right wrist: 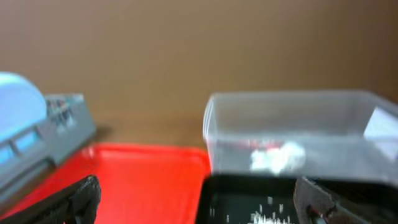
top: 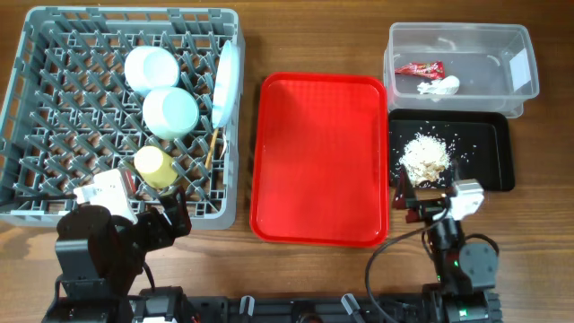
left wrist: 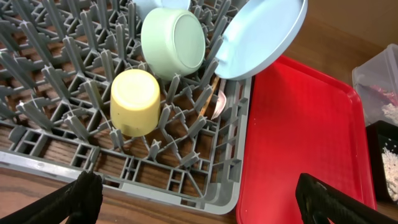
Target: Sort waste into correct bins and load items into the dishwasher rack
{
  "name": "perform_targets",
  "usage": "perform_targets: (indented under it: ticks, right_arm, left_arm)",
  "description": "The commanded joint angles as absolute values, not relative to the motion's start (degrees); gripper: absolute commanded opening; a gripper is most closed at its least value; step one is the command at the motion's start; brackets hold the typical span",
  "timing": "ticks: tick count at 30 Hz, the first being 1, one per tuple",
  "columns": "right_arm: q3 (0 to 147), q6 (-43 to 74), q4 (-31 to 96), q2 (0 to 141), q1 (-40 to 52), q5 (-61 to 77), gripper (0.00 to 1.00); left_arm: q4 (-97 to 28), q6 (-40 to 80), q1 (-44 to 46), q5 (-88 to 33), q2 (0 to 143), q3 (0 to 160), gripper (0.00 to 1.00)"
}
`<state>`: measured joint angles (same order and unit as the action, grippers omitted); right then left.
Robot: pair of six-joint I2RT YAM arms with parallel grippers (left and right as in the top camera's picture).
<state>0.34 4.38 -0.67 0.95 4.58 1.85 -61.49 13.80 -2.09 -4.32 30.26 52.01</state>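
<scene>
The grey-blue dishwasher rack [top: 54, 81] at the left holds a saucer [top: 151, 68], a mint bowl [top: 170, 112], a yellow cup [top: 154, 166], an upright light blue plate [top: 226, 85] and chopsticks [top: 213, 148]. The left wrist view shows the rack [left wrist: 62, 93], cup [left wrist: 134, 99], bowl [left wrist: 174, 40] and plate [left wrist: 264, 37]. The clear tub [top: 511, 45] holds the red wrapper [top: 420, 68] and white tissue [top: 439, 86]. The black tray [top: 489, 166] holds the food scraps [top: 425, 157]. My left gripper [top: 166, 215] [left wrist: 199, 202] is open and empty at the rack's front edge. My right gripper [top: 421, 199] [right wrist: 199, 202] is open and empty before the black tray. The fork is not visible.
The flat red serving tray [top: 318, 157] lies bare between rack and bins; it also shows in the left wrist view [left wrist: 298, 143] and right wrist view [right wrist: 143, 180]. The tub [right wrist: 298, 134] and black tray [right wrist: 249, 199] show blurred in the right wrist view.
</scene>
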Motion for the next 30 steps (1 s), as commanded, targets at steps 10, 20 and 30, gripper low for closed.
perform_targets:
  ticks: [10, 20, 30]
  right_arm:
    - [0.32, 3.18, -0.12, 1.02, 4.86, 2.37, 1.00]
    - [0.32, 3.16, -0.12, 1.02, 4.86, 2.37, 1.00]
    - [0.32, 3.16, -0.12, 1.02, 4.86, 2.37, 1.00]
  left_arm:
    - [-61.36, 12.64, -2.02, -4.43, 30.04, 51.86, 1.00]
    - [-61.36, 12.64, -2.02, -4.43, 30.04, 51.86, 1.00]
    - [-59.02, 12.21, -2.02, -1.34, 26.09, 50.48, 1.00]
